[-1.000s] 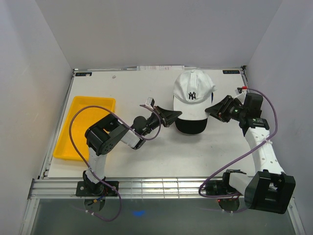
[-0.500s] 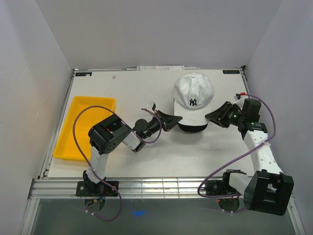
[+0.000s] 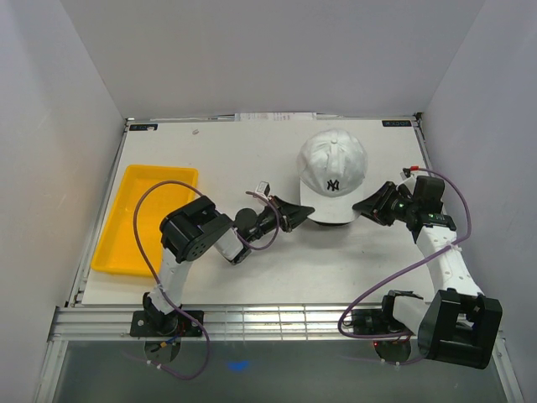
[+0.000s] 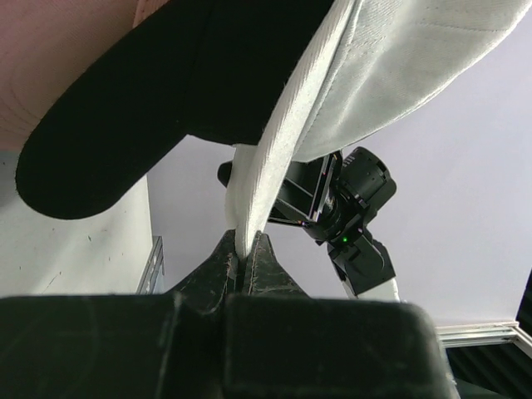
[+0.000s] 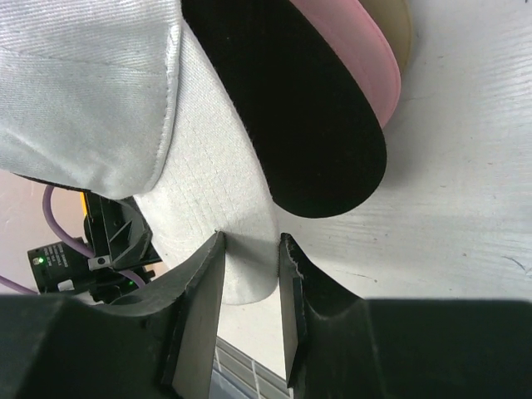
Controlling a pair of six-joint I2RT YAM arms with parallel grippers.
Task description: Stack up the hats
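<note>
Two arms work over the desk (image 3: 210,159) and meet at one load between them. The yellow tray (image 3: 143,220) sits well apart, out beyond the left arm, and has no part in this step.

Load: the white hat (image 3: 334,168) sits between the two sets of fingers, crown up, with its logo facing the arm bases. It is held from opposite sides, judged so that the soft fabric keeps its shape and stays level while it is fitted over what lies below.

Beneath it: the pile of hats (image 4: 116,116) lies directly under the white hat, also between the fingers. The right wrist view shows a black brim (image 5: 320,125), a pink brim (image 5: 371,75) beyond it and a tan edge (image 5: 402,21) last, nested one on another against the desk.

Left fingers (image 3: 306,205): pressed together on the white hat's lower rim, with the fabric pinched thin between them.

Right fingers (image 3: 359,204): clamped on the opposite rim, with a thicker fold of white fabric filling the gap.

Assessment: the white hat appears nearly seated; whether it rests fully cannot be told. Release looks premature until the rim settles evenly on both sides.
</note>
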